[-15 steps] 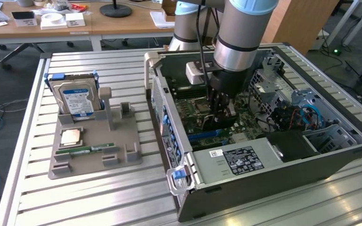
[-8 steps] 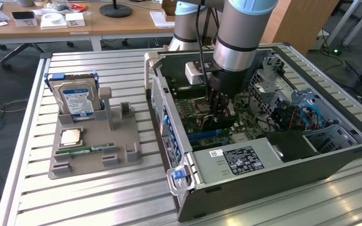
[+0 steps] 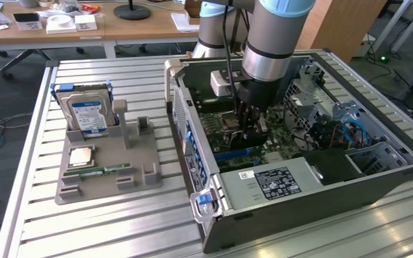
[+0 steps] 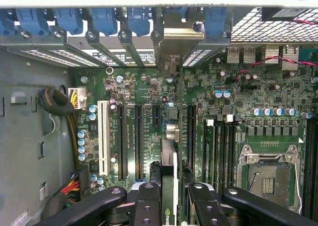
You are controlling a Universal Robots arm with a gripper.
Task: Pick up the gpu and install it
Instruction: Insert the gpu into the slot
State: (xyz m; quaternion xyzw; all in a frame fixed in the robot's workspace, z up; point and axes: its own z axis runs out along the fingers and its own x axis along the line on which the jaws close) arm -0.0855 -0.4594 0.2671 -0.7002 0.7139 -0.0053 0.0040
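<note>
My gripper [image 3: 253, 126] is down inside the open computer case [image 3: 300, 199], over the green motherboard [image 3: 278, 141]. It is shut on the gpu [image 4: 169, 176], which I see edge-on between the two black fingers [image 4: 147, 203] in the wrist view. The card's silvery bracket [image 4: 176, 35] reaches the row of rear slot openings with blue latches. The card stands upright beside the black expansion slots [image 4: 120, 141] and the white slot [image 4: 103, 136]. I cannot tell whether its lower edge sits in a slot. From the exterior view the gpu [image 3: 253, 141] shows as a dark piece under the fingers.
A grey holder tray [image 3: 106, 177] on the slatted table to the exterior view's left carries a blue-labelled hard drive [image 3: 88, 113], a CPU chip [image 3: 82, 156] and a RAM stick [image 3: 102, 171]. Inside the case are the CPU socket [image 4: 268, 174], cables [image 4: 72, 99] and the power supply [image 3: 278, 183].
</note>
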